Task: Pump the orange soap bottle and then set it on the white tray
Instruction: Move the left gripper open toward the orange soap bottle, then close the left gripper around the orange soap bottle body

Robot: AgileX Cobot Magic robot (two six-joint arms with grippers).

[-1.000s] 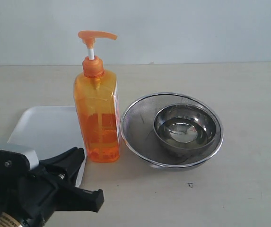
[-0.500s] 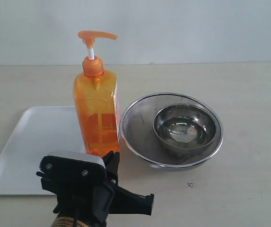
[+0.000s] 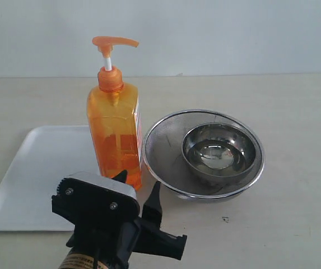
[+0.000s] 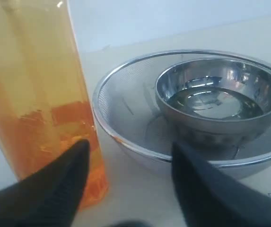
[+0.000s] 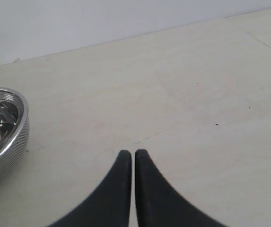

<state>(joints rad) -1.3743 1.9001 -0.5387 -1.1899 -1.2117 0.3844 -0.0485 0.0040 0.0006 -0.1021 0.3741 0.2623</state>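
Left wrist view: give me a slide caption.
Open left gripper by the orange soap bottle; steel strainer holding a bowl alongside.

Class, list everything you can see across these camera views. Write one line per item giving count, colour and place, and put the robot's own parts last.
orange soap bottle: one, translucent orange with a white stem, upright between the tray and the strainer
white tray: one, white, on the table left of the bottle
steel strainer: one, silver mesh, right of the bottle
steel bowl: one, shiny silver, inside the strainer
table: one, pale beige, under everything
wall: one, pale grey-white, behind the table
left gripper: one, black, open, low in front of the bottle's base
right gripper: one, black, shut, over bare table near the strainer
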